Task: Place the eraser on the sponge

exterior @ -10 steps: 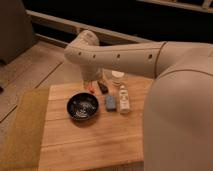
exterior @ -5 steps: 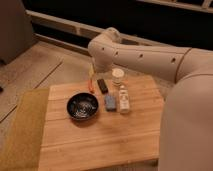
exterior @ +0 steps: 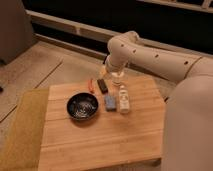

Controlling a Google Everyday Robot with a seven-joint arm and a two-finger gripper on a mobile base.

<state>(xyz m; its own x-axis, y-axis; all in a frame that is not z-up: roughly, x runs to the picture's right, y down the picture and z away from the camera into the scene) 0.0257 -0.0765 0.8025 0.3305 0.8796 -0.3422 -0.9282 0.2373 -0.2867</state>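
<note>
The eraser [exterior: 102, 86], a small black block, lies on the wooden table [exterior: 100, 140] near its far edge. Just in front of it rests the blue-grey sponge [exterior: 110, 103], apart from it. The arm reaches in from the right and bends down over the table's far edge. My gripper [exterior: 113, 74] hangs at the arm's end, just behind and to the right of the eraser, above the tabletop. Nothing shows in its grasp.
A black bowl [exterior: 82, 106] sits left of the sponge. A thin orange pen [exterior: 91, 85] lies left of the eraser. A small clear bottle [exterior: 123, 100] is right of the sponge. A yellow-green mat [exterior: 20, 130] borders the table's left side.
The arm's elbow has swung to the right across the back of the table, and the gripper end now hangs behind the eraser. The objects on the table have not moved.
</note>
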